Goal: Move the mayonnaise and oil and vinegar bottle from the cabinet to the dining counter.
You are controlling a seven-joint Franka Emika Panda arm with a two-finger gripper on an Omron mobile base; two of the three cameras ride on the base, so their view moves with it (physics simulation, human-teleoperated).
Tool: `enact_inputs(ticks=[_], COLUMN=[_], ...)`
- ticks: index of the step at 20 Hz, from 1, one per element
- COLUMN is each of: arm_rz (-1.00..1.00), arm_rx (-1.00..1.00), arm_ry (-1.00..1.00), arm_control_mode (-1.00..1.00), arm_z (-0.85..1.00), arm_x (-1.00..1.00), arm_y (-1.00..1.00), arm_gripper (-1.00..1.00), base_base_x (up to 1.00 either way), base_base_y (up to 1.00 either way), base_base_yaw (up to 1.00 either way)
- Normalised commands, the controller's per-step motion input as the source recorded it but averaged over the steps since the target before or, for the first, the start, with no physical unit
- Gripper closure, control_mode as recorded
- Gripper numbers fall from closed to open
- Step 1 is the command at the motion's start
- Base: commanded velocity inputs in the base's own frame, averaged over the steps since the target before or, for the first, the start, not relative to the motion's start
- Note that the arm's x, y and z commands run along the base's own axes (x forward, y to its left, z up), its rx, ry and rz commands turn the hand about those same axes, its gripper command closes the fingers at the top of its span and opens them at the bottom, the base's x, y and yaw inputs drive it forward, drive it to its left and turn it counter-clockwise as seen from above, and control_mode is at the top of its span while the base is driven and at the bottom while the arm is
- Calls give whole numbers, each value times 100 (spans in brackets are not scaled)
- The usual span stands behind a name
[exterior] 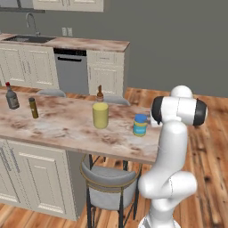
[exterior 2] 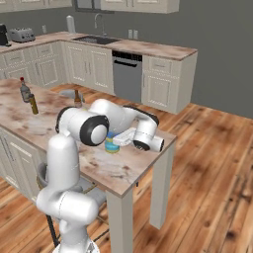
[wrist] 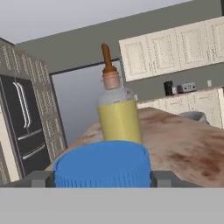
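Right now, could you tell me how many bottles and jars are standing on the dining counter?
4: the oil and vinegar bottle mid-counter, the mayonnaise to its right, a thin brownish bottle and a red-capped bottle far left.

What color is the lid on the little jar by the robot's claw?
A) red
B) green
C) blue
C: the mayonnaise jar standing on the dining counter wears a blue lid, seen up close between the fingertips of the claw in the hand view.

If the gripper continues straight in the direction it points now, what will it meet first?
The gripper already has the small blue-lidded mayonnaise jar between its fingertips, so that comes first. Behind it on the same line stands the yellow-olive oil and vinegar bottle with brown stopper; the gap between them looks small, but depth is unclear.
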Motion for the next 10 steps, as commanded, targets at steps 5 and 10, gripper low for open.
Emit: enact_inputs(ticks=[5, 10], arm_rz=[2, 0], arm_rx=[-1, 0], arm_ry=[-11, -5], arm_control_mode=[-100, -100], arm_z=[-7, 8], arm_x=[-27, -32], arm_y=[20, 13], arm_gripper=[-100, -100], base_base_x=[0, 0], base_base_y=[0, 0], base_base_yaw=[0, 0])
